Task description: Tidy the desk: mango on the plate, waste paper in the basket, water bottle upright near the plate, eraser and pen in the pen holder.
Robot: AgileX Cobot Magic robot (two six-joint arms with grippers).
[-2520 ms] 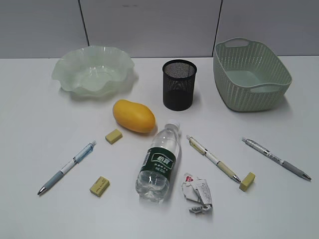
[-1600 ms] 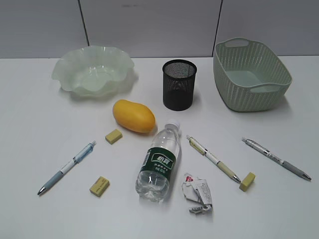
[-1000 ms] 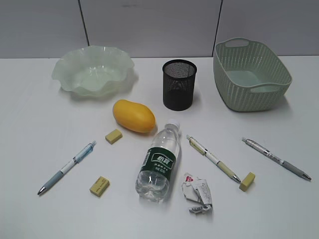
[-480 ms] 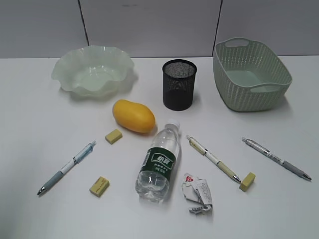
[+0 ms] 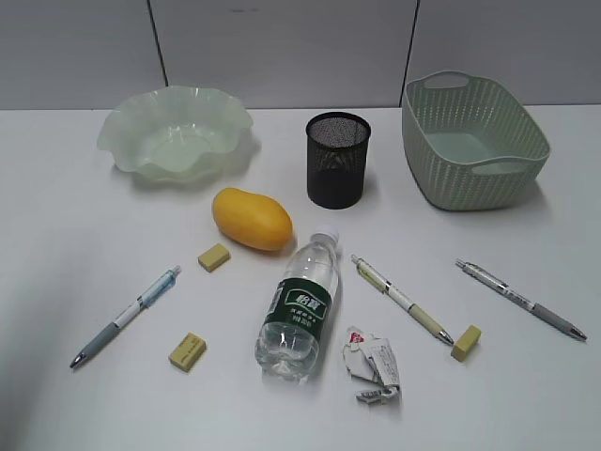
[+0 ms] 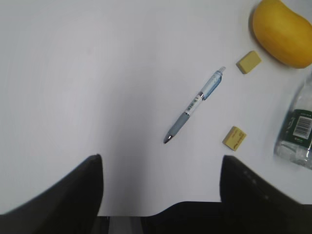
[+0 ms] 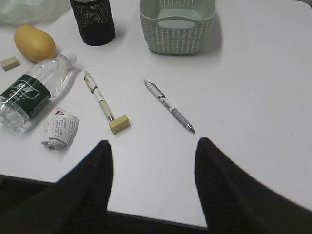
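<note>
left gripper (image 6: 161, 195) jaws apart, empty | right gripper (image 7: 153, 180) jaws apart, empty | water bottle (image 5: 300, 305) lying flat beside mango (image 5: 252, 219) | basket (image 5: 474, 141) empty

Grey panelled wall (image 5: 282, 47) behind, split by dark vertical seams (image 5: 158, 42).

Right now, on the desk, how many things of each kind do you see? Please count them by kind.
Pens: 3
Erasers: 3
Mango: 1
Water bottle: 1
Waste paper: 1
Plate: 1
Pen holder: 1
Basket: 1
Total: 12
</note>
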